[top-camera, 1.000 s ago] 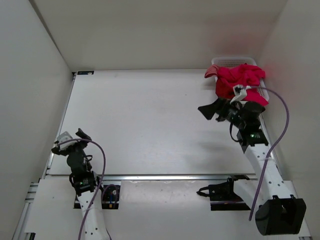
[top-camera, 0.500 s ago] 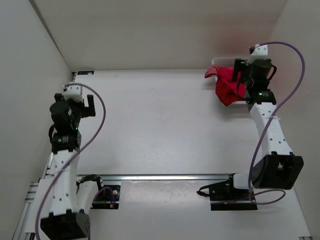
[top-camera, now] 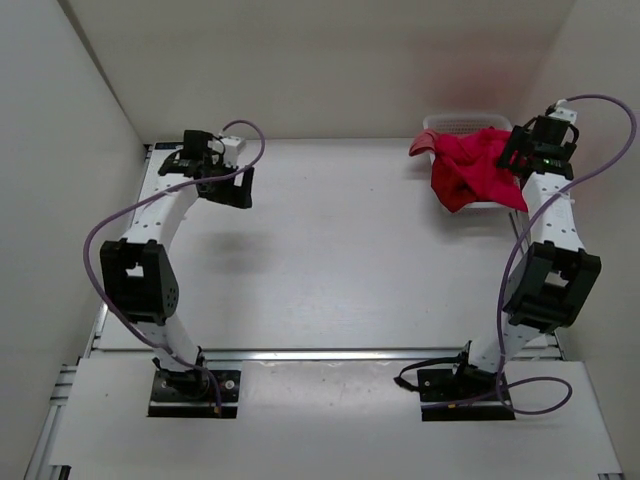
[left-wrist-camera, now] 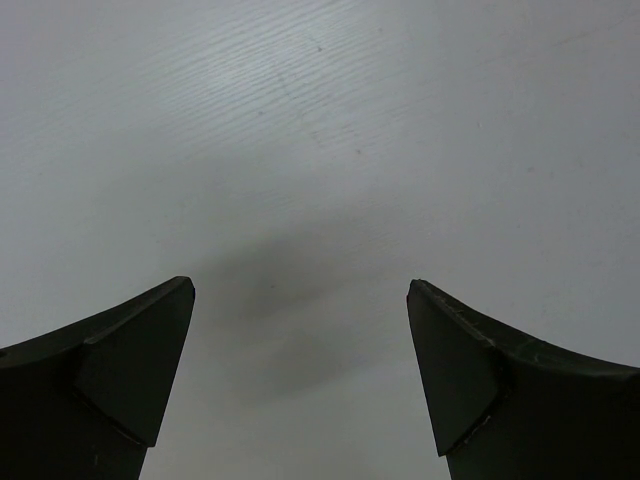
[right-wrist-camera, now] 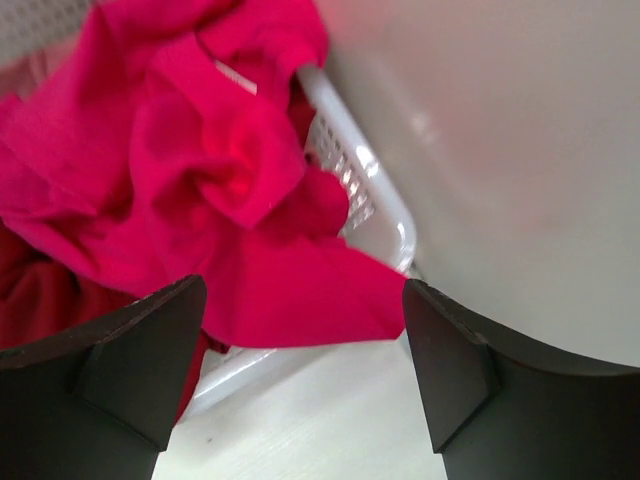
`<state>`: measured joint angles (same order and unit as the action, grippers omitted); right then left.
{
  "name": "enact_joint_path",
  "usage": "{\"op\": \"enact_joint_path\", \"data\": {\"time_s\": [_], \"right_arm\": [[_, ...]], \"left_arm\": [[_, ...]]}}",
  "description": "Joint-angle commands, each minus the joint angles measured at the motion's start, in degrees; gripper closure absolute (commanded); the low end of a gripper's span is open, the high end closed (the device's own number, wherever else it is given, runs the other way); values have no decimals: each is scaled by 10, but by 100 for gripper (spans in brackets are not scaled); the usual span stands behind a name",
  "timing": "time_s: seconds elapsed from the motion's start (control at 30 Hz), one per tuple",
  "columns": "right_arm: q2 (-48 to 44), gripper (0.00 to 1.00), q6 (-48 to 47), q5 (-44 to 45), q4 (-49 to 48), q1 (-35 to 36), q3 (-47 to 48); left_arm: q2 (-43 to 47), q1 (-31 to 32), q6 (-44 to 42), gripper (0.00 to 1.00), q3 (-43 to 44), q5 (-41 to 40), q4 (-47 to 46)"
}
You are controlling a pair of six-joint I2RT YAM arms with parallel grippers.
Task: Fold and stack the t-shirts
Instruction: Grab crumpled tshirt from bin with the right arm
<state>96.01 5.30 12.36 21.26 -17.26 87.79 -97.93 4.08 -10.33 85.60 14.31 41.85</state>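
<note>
Right claw (right-wrist-camera: 302, 288) gaping, empty, hovering above red t-shirts (right-wrist-camera: 200, 170) in white basket (right-wrist-camera: 372, 205); left claw (left-wrist-camera: 300, 290) gaping, empty, over bench (left-wrist-camera: 320, 120).

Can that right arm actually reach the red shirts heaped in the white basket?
Probably yes: the open right gripper hangs close over the t-shirts, which spill over the basket rim, with nothing in between.
</note>
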Motion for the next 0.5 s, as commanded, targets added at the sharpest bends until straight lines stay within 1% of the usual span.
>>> {"op": "enact_joint_path", "data": {"time_s": [0.0,0.07,0.13,0.27,0.33,0.4,0.47], "right_arm": [[6,20,21,-1,22,5,5],[25,20,30,-16,21,4,9],[50,23,43,-36,22,0,34],[106,25,34,-44,16,20,96],[123,25,44,-51,18,27,107],[134,25,50,-62,10,26,113],[144,26,52,-74,7,26,116]], "left_arm": [[-6,37,-19,1,40,-16,29],[-22,59,-19,1,55,-37,30],[-41,61,-23,2,68,-30,39],[-62,50,-7,1,74,4,40],[-61,42,-3,2,63,22,37],[-59,37,-2,2,61,24,38],[-53,33,-7,1,49,10,36]]}}
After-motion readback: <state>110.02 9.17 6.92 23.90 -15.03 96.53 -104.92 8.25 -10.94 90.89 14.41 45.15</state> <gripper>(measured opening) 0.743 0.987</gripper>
